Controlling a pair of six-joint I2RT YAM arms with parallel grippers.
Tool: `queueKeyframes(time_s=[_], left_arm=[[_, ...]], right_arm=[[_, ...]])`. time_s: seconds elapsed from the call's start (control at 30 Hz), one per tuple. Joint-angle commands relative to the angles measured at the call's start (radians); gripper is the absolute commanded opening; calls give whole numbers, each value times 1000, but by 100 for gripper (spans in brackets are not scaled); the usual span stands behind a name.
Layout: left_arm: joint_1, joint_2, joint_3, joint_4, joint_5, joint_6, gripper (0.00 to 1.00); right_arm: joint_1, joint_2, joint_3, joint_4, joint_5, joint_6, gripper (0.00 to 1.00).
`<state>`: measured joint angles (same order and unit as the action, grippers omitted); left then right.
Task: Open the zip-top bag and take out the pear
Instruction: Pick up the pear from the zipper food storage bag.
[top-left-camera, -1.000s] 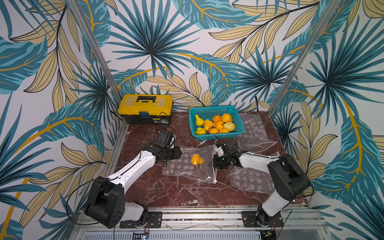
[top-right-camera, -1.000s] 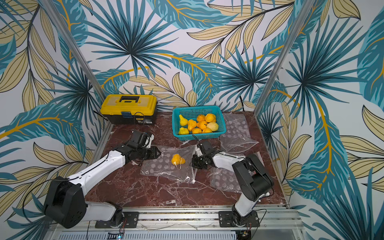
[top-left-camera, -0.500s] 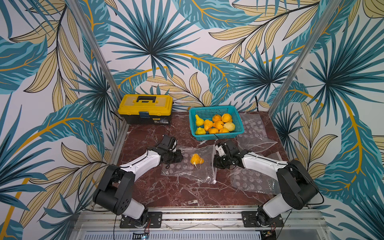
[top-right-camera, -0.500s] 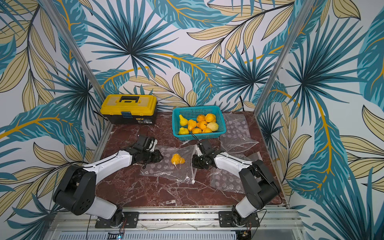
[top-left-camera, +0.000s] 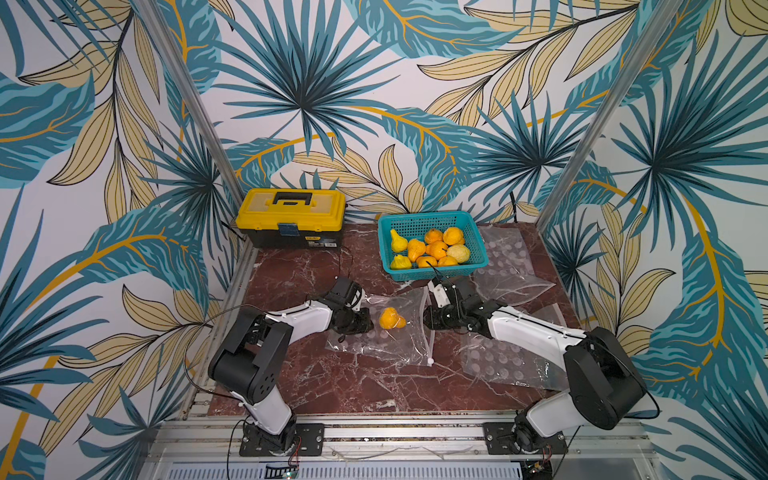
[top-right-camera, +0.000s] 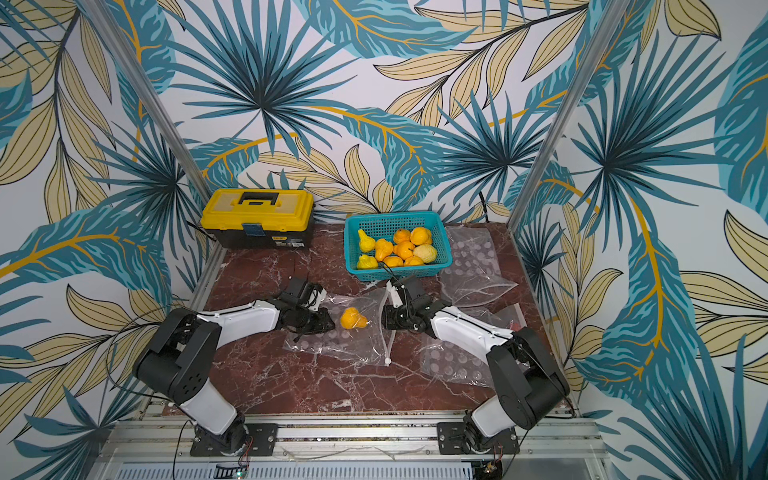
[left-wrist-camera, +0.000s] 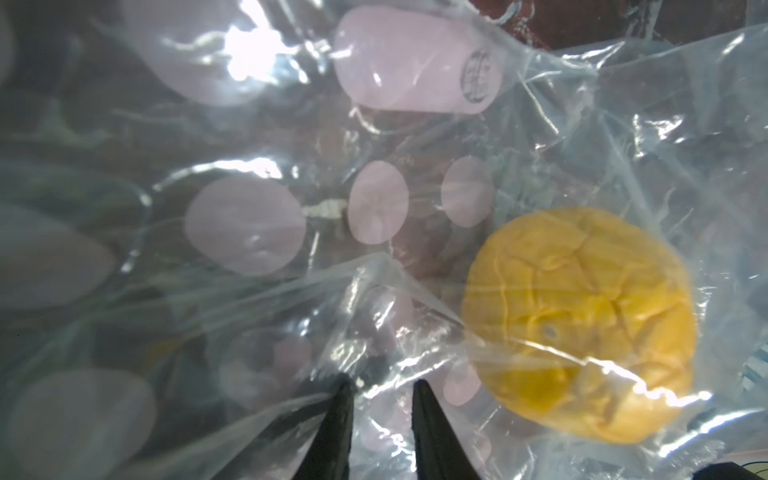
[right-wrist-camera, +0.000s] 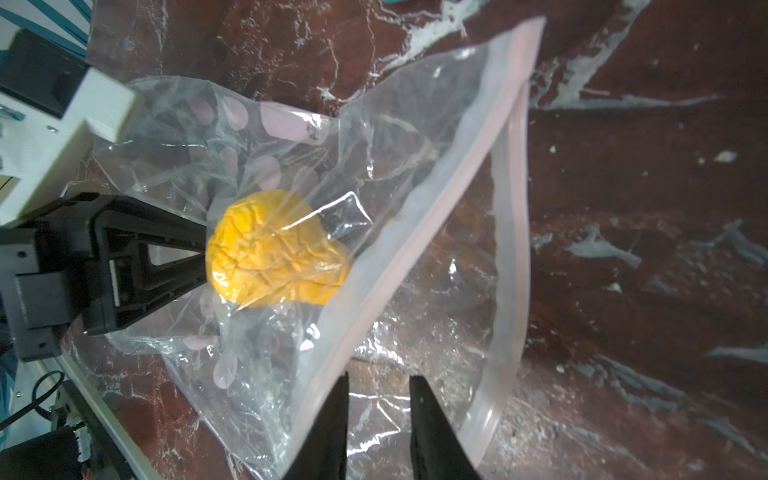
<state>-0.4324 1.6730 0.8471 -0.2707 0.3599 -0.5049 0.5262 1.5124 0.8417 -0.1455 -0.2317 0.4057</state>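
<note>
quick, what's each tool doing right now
left tool: slightly open, zip-top bag film between its tips, not clamped
right tool: slightly open at the bag mouth, holding nothing

the zip-top bag (right-wrist-camera: 395, 137) is glossy, crinkled clear plastic, the pear (right-wrist-camera: 274, 249) matt and wrinkled, the table (top-left-camera: 332, 386) polished marble

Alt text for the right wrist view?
A wrinkled yellow-orange pear lies inside a clear plastic zip-top bag, mouth open, on a dark red marble table. The left tool is at the bag's closed end; the right tool, fingertips apart, at its mouth.
</note>
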Motion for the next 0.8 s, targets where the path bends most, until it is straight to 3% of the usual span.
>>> queueKeyframes(time_s=[0.0, 0.33, 0.77], left_arm=[[-14, 25, -45, -10, -15, 12, 26], [-15, -19, -82, -11, -18, 49, 22], [-15, 55, 25, -86, 52, 155, 5]], right_arm=[[5, -23, -42, 100, 11, -90, 30], [13, 84, -93, 381, -135, -195, 49], [79, 317, -38, 631, -297, -440, 73]])
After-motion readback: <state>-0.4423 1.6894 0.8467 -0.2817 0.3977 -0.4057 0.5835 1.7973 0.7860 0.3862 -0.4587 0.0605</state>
